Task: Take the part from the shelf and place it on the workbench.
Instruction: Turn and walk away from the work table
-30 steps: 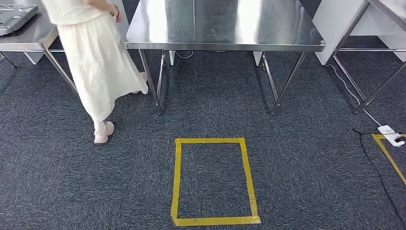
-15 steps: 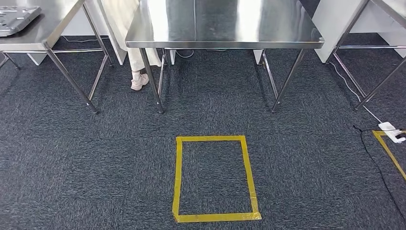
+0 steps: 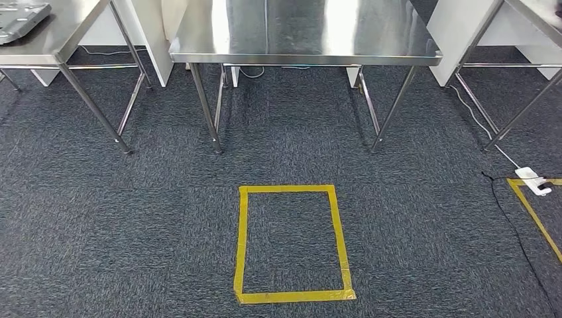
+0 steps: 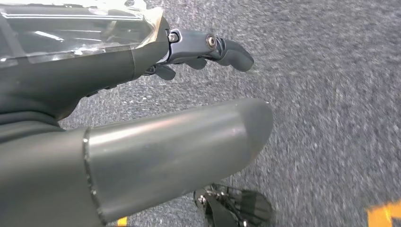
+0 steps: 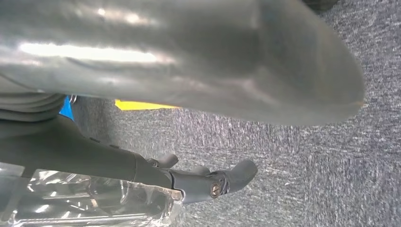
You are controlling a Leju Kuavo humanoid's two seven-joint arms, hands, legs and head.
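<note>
Robot faces the steel workbench [image 3: 305, 33] beyond a yellow taped box [image 3: 291, 242], left hand [image 4: 156, 118] and right hand [image 5: 189, 71] hanging empty, fingers loose; metal part on the left table, shelf unseen, fetching seemingly not begun

Three steel tables [image 3: 305, 33], two taped outlines [image 3: 291, 244]

No writing, label, brand or number can be read anywhere (the yellow tape rectangle [image 3: 291, 244] on the carpet [image 3: 132, 225] carries no lettering).
</note>
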